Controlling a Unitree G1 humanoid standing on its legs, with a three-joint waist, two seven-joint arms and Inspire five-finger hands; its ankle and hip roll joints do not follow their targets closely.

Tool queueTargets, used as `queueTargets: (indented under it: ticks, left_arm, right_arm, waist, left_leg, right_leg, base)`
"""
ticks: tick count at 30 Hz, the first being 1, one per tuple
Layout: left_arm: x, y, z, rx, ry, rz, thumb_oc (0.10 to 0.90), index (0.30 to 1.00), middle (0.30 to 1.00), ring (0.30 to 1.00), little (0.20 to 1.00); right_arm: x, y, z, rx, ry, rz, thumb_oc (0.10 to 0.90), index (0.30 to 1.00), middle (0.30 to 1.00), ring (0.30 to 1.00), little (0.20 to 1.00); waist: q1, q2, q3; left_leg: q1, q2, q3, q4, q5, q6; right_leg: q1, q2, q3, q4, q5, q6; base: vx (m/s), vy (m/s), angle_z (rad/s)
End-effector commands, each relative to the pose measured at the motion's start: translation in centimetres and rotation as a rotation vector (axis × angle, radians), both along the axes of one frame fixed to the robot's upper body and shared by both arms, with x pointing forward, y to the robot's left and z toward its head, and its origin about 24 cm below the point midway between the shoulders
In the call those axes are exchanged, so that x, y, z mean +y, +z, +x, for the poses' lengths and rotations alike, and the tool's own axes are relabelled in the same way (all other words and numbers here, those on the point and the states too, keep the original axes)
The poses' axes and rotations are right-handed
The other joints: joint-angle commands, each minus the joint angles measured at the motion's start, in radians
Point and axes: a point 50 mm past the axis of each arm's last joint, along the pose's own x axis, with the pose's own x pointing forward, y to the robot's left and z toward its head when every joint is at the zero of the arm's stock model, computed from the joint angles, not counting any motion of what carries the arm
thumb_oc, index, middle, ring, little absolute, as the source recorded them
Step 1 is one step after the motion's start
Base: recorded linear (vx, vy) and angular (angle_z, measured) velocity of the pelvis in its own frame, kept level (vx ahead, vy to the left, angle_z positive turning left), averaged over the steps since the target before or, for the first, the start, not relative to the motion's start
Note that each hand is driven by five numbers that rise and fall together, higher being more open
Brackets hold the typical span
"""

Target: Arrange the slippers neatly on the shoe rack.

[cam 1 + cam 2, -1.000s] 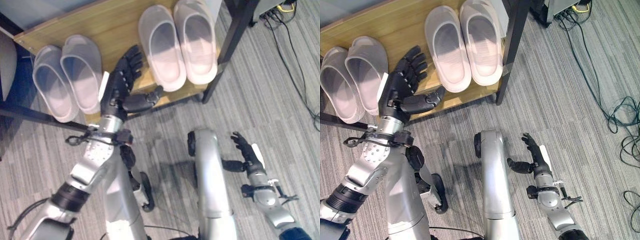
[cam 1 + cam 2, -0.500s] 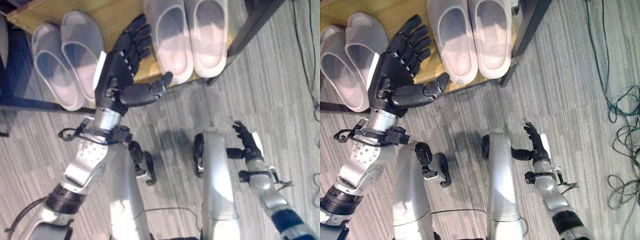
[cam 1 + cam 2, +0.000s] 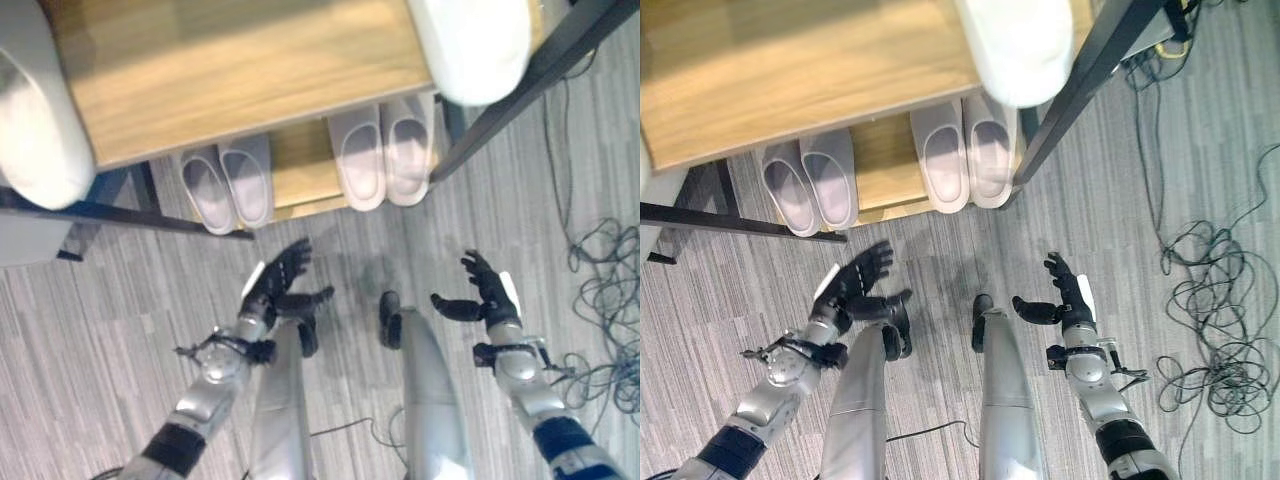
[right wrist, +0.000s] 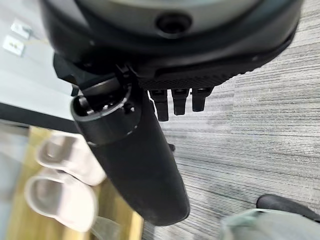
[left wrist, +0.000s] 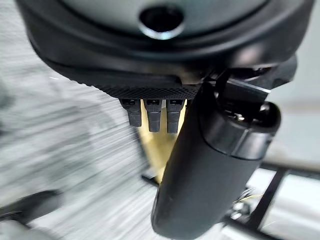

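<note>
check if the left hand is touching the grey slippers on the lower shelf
Apart. In the left eye view the left hand, fingers spread open, sits over the carpet, with a strip of bare floor between it and the grey slippers.

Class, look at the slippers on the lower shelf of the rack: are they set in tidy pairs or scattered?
Tidy pairs. The left pair and the right pair each lie side by side on the lower shelf, soles down.

The shoe rack (image 3: 240, 60) has smooth, light wood shelves and a matt black metal frame. The slippers (image 3: 383, 155) look like soft, smooth, matt rubber, pale and opaque. The floor (image 3: 1200, 140) is rough grey carpet with thin stripes. Both hands (image 3: 855, 285) are matt black plastic.
</note>
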Motion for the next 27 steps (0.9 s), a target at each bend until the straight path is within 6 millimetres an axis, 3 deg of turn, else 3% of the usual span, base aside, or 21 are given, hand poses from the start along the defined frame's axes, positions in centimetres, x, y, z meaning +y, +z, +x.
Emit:
queueTargets:
  ticks: [1, 2, 4, 7, 11, 12, 19, 22, 27]
  left_arm:
    - [-0.7, -0.9, -1.0, -0.036, -0.059, 0.08, 0.8, 0.9, 0.9, 0.9, 0.9]
    - [-0.4, -2.7, -2.0, 0.031, -0.035, 0.121, 0.8, 0.9, 0.9, 0.9, 0.9]
    - [-0.1, -3.5, -2.5, 0.065, -0.025, 0.126, 0.8, 0.9, 0.9, 0.9, 0.9]
    - [0.6, -6.9, -4.5, 0.206, 0.025, 0.184, 0.8, 0.9, 0.9, 0.9, 0.9]
    - [0.9, -9.2, -6.2, 0.318, 0.054, 0.208, 0.8, 0.9, 0.9, 0.9, 0.9]
    - [1.3, -10.6, -7.4, 0.392, 0.077, 0.24, 0.8, 0.9, 0.9, 0.9, 0.9]
    - [1.7, -14.1, -10.8, 0.581, 0.105, 0.346, 0.8, 0.9, 0.9, 0.9, 0.9]
    - [2.0, -15.3, -12.3, 0.662, 0.132, 0.363, 0.8, 0.9, 0.9, 0.9, 0.9]
    - [2.4, -16.3, -13.8, 0.75, 0.181, 0.36, 0.8, 0.9, 0.9, 0.9, 0.9]
  right_arm:
    - [-1.6, -1.5, -2.6, 0.036, -0.028, 0.0, 0.8, 0.9, 0.9, 0.9, 0.9]
    - [-1.7, -2.9, -3.6, 0.098, -0.035, 0.012, 0.8, 0.9, 0.9, 0.9, 0.9]
    - [-1.6, -3.5, -4.1, 0.127, -0.032, 0.014, 0.8, 0.9, 0.9, 0.9, 0.9]
    - [-0.3, -5.9, -5.8, 0.247, 0.015, 0.041, 0.8, 0.9, 0.9, 0.9, 0.9]
    - [1.3, -7.1, -6.6, 0.307, 0.077, 0.089, 0.8, 0.9, 0.9, 0.9, 0.9]
    - [2.8, -7.4, -6.9, 0.321, 0.14, 0.115, 0.8, 0.9, 0.9, 0.9, 0.9]
    - [7.0, -7.3, -7.0, 0.309, 0.287, 0.238, 0.8, 0.9, 0.9, 0.9, 0.9]
    - [9.6, -5.8, -6.2, 0.256, 0.415, 0.287, 0.8, 0.9, 0.9, 0.9, 0.9]
    - [11.5, -3.7, -5.6, 0.175, 0.527, 0.334, 0.8, 0.9, 0.9, 0.9, 0.9]
  waist:
    - [-0.003, 0.007, -0.131]
    - [0.002, 0.004, -0.159]
    - [0.004, 0.005, -0.169]
    - [0.011, -0.008, -0.218]
    - [0.014, -0.016, -0.269]
    - [0.018, -0.024, -0.3]
    - [0.027, -0.041, -0.378]
    - [0.035, -0.046, -0.404]
    - [0.043, -0.052, -0.419]
  left_leg:
    - [0.17, -0.013, -0.049, -0.322, 0.156, 0.014]
    - [0.284, -0.013, -0.04, -0.442, 0.199, -0.003]
    - [0.344, -0.013, -0.039, -0.503, 0.216, -0.007]
    - [0.535, -0.009, -0.029, -0.67, 0.263, -0.022]
    - [0.629, -0.014, -0.019, -0.754, 0.283, -0.024]
    - [0.69, -0.02, -0.011, -0.795, 0.288, -0.024]
    - [0.817, -0.039, 0.014, -0.829, 0.253, -0.022]
    - [0.853, -0.047, 0.015, -0.829, 0.236, -0.021]
    - [0.87, -0.051, 0.015, -0.829, 0.228, -0.023]
  right_leg:
    - [0.218, -0.027, -0.082, -0.251, 0.035, 0.077]
    - [0.332, -0.017, -0.104, -0.369, 0.069, 0.09]
    - [0.382, -0.009, -0.109, -0.417, 0.084, 0.092]
    - [0.582, 0.007, -0.125, -0.596, 0.139, 0.111]
    - [0.687, 0.021, -0.124, -0.696, 0.171, 0.12]
    - [0.749, 0.027, -0.125, -0.745, 0.182, 0.124]
    - [0.898, 0.032, -0.114, -0.849, 0.197, 0.134]
    - [0.943, 0.025, -0.111, -0.874, 0.198, 0.137]
    - [0.97, 0.023, -0.115, -0.886, 0.197, 0.137]
  base:
    - [0.19, -0.054, 0.25]
    - [0.13, -0.034, 0.21]
    - [0.18, -0.027, 0.04]
    - [0.23, -0.006, 0.07]
    - [0.18, 0.038, 0.03]
    - [0.2, 0.039, 0.08]
    - [0.15, 0.065, 0.0]
    - [0.08, 0.054, -0.01]
    - [0.03, 0.022, 0.03]
